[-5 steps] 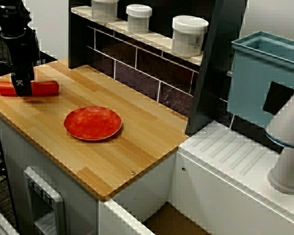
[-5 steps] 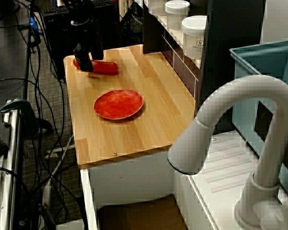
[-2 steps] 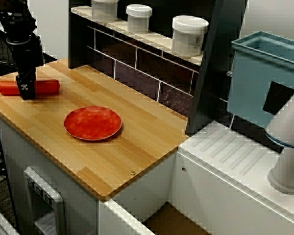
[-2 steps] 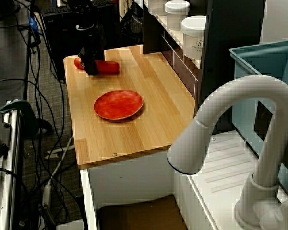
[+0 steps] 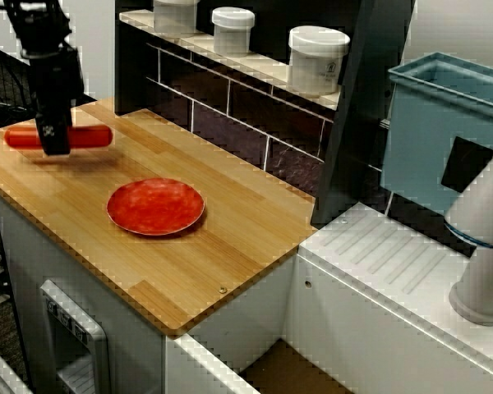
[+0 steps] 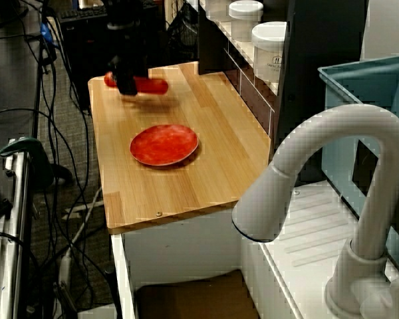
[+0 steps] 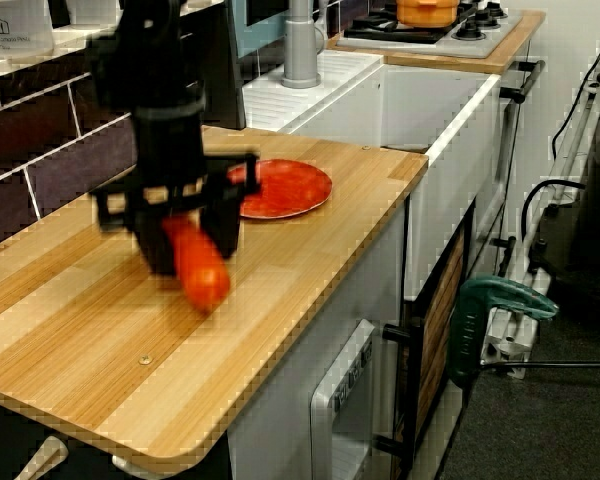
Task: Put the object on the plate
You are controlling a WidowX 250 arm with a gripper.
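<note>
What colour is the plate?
Red-orange plate, faintly mottled; clearest in the view from above.

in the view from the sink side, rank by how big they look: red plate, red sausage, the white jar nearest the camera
1. plate, clearly widest
2. white jar and sausage look about alike: the jar is partly hidden by the dark post and the gripper covers part of the sausage, so no firm order between them.

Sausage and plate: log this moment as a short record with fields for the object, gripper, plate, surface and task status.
object: red sausage, lifted clear of the wooden counter, roughly level
gripper: gripper shut on the sausage near its middle
plate: red plate, empty, flat on the counter, apart from the sausage
shelf: white lidded jars behind, untouched
task status: object held, not yet over the plate
</note>
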